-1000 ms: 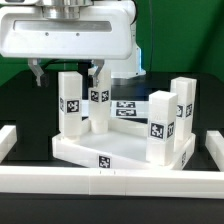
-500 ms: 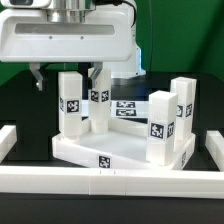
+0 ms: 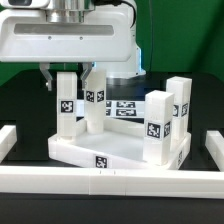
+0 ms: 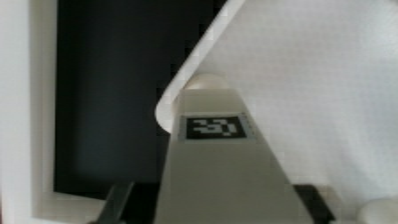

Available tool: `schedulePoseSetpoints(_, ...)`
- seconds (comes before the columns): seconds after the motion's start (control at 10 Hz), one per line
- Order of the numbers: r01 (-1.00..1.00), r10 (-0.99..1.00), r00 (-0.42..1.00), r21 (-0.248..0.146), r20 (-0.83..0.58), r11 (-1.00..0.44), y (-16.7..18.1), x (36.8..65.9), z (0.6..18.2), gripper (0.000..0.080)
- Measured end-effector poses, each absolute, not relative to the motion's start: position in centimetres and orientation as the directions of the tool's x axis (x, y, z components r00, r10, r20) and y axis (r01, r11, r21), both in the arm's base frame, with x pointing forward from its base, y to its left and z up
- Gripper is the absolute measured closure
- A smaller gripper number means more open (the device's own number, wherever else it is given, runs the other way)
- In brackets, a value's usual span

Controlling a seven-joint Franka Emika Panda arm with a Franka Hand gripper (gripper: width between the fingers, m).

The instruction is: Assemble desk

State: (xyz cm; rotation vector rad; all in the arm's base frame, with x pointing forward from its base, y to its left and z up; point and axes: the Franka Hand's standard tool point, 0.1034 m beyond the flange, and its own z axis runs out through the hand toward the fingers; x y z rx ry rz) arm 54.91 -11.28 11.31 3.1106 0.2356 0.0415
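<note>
The white desk tabletop (image 3: 130, 158) lies on the black table with four white tagged legs standing on it: near-left leg (image 3: 67, 108), far-left leg (image 3: 94, 102), near-right leg (image 3: 157, 125), far-right leg (image 3: 180, 105). My gripper (image 3: 66, 78) is over the near-left leg, one dark finger on each side of its top. In the wrist view the same leg (image 4: 214, 150) with its tag runs up between my gripper (image 4: 217, 205), whose fingers (image 4: 118, 205) stand against its sides. The jaws are closed on the leg.
Long white border rails run along the front (image 3: 110, 182), the exterior view's left (image 3: 6, 140) and right (image 3: 215, 148). The marker board (image 3: 127, 108) lies flat behind the desk. The arm's white body hangs over the left legs.
The two fingers have drawn closer together around the near-left leg. The desk and its legs have shifted slightly toward the exterior view's left.
</note>
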Motion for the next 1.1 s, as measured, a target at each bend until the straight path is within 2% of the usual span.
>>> schedulePoseSetpoints(0.2,0.013,0.013,1.000,0.016,0.027,-1.000,-11.30,54.90,11.31,0.0509)
schedulePoseSetpoints(0.3,-0.136,-0.136,0.990,-0.008,0.024,-0.991,-11.52,54.85,11.43,0.0509)
schedulePoseSetpoints(0.5,-0.332,-0.332,0.943,-0.028,0.022,-0.943,-11.40,54.78,11.34,0.0509)
schedulePoseSetpoints(0.8,-0.632,-0.632,0.775,-0.048,0.005,-0.774,-10.92,54.75,11.21,0.0509)
schedulePoseSetpoints(1.0,-0.730,-0.731,0.682,-0.052,-0.005,-0.681,-10.79,54.73,11.15,0.0509)
schedulePoseSetpoints(1.1,-0.811,-0.811,0.584,-0.054,-0.013,-0.583,-10.76,54.75,11.11,0.0509)
